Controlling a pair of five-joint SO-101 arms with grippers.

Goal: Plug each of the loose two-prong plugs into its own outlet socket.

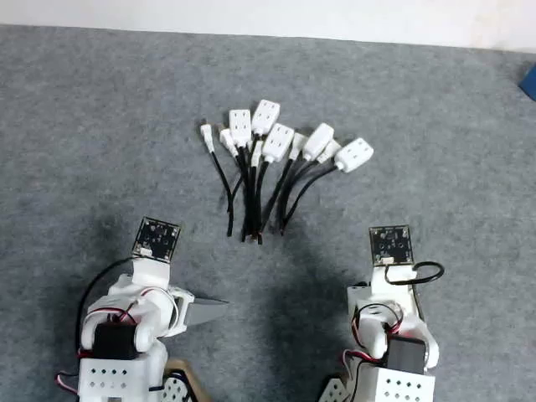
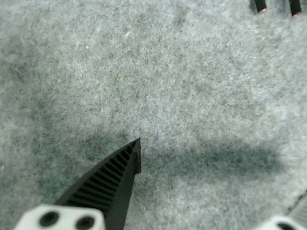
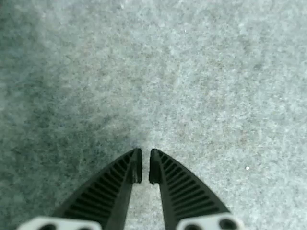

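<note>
Several white outlet sockets (image 1: 277, 141) and smaller white two-prong plugs (image 1: 207, 136) lie in a fan on the grey felt, mid-table. Their black cables (image 1: 251, 201) run together toward the arms. None of the plugs looks seated in a socket. The left arm (image 1: 134, 322) sits near the front left, well short of the bundle. Its gripper (image 2: 220, 167) is open over bare felt, with one finger (image 1: 209, 308) sticking out sideways. Two cable ends (image 2: 259, 5) show beyond it. The right arm (image 1: 392, 318) sits at the front right, its gripper (image 3: 145, 153) shut on nothing above bare felt.
Grey felt (image 1: 100, 151) covers the table, with open room on both sides of the bundle. A blue object (image 1: 529, 81) pokes in at the far right edge. A pale strip (image 1: 268, 17) runs along the back. A brown piece (image 1: 188, 378) lies by the left arm's base.
</note>
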